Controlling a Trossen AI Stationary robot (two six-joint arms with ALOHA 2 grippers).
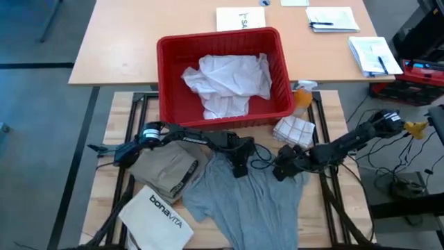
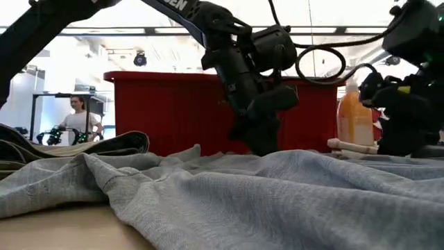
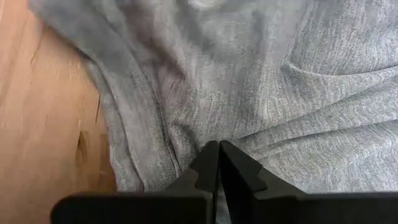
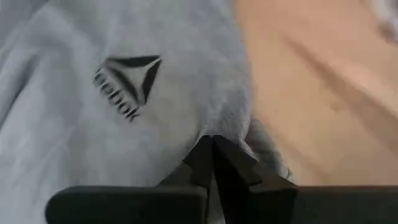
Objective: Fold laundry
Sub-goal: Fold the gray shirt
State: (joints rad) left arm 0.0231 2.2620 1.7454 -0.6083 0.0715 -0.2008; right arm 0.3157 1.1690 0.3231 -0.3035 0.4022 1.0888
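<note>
Wooden tabletop (image 1: 114, 184) carries the grey T-shirt (image 1: 250, 198), pinched along its top edge by left gripper (image 1: 239, 167) and right gripper (image 1: 283, 170); lifting both 2 corners evenly should keep it smooth.

Overhead, table-level and wrist views share grey T-shirt (image 1: 244, 198).

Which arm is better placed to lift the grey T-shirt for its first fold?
Neither clearly: both. The left gripper and right gripper each have their fingers pinched shut on the grey T-shirt near its top edge, so a two-handed lift looks likeliest.
</note>
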